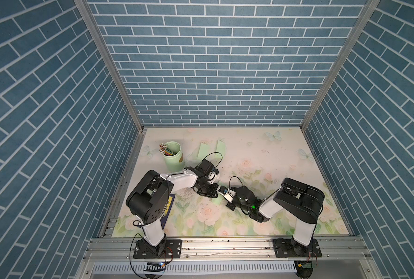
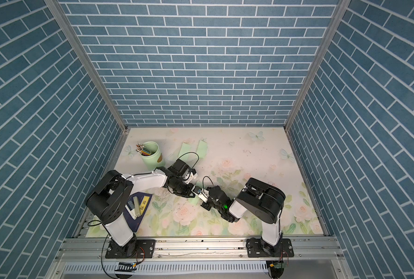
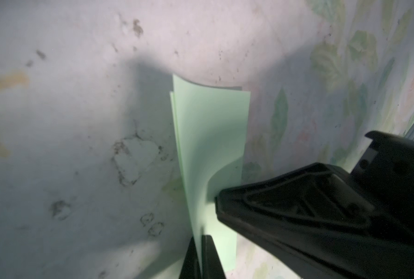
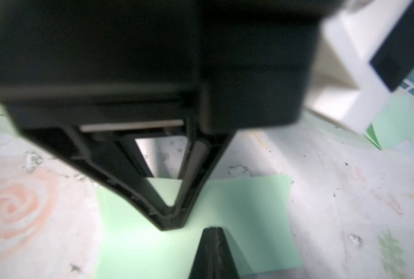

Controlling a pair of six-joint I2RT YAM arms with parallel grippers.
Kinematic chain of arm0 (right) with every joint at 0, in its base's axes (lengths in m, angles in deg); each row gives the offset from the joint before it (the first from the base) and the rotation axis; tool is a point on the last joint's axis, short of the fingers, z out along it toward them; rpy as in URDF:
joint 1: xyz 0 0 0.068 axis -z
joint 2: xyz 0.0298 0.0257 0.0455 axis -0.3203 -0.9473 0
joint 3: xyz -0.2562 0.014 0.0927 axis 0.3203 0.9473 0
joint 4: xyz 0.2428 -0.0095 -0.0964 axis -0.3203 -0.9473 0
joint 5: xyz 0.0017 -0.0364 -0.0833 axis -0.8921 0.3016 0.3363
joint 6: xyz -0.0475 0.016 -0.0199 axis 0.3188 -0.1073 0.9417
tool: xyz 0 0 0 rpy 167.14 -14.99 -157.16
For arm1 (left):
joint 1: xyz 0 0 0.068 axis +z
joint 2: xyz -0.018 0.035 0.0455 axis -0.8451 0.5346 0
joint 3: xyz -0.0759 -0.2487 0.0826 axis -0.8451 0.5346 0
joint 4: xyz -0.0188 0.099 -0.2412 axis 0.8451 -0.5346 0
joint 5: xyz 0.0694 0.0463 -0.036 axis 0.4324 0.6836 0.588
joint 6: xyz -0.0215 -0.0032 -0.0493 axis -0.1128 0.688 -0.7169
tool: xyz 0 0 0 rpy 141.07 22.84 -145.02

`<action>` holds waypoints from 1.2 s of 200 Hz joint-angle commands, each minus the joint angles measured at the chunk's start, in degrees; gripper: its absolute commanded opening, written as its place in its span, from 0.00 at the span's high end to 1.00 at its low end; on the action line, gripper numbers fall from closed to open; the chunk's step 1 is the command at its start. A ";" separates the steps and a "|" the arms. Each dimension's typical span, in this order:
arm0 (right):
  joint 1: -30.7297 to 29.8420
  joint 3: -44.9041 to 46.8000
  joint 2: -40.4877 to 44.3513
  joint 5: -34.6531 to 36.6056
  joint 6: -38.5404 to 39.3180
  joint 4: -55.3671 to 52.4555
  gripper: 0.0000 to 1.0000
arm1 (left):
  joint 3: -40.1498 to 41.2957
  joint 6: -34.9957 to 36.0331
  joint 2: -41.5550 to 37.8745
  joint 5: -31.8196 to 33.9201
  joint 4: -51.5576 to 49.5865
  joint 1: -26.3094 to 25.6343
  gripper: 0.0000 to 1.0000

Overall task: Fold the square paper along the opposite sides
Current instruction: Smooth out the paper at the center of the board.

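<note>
The square paper (image 3: 210, 135) is pale green and folded over, its layers fanning slightly at the far end. My left gripper (image 3: 200, 253) is shut on its near edge and holds the sheet low over the table. My right gripper (image 4: 214, 232) is shut with nothing between its fingers, its tips against the paper's (image 4: 249, 212) flat face just beside the left gripper's fingers (image 4: 169, 217). In both top views the two grippers (image 1: 217, 193) (image 1: 222, 190) meet mid-table and hide most of the paper (image 1: 216, 200).
A green cup of pencils (image 1: 173, 155) stands at the back left. Two folded green slips (image 1: 204, 148) (image 1: 221, 147) lie behind the left arm. A dark blue book (image 2: 138, 210) lies under the left arm's elbow. Brick-patterned walls enclose the floral table (image 1: 273, 157).
</note>
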 commanded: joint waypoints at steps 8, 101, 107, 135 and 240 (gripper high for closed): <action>2.78 1.95 -2.43 3.03 -2.82 -2.93 1.00 | 1.88 0.63 0.31 2.84 -2.15 -0.20 1.00; 5.97 1.58 -5.11 7.43 -4.97 -8.11 1.00 | 2.06 0.81 0.18 3.52 -2.24 -0.18 1.00; 6.04 1.40 -5.00 7.74 -5.23 -8.87 1.00 | 2.06 0.81 0.26 3.54 -2.24 -0.11 1.00; 6.12 1.80 -4.99 9.16 -6.56 -9.97 1.00 | 2.14 0.79 0.21 3.72 -2.08 -0.12 1.00; 7.69 2.34 -4.66 11.32 -8.94 -10.76 1.00 | 2.24 0.89 0.14 3.46 -1.80 -0.14 1.00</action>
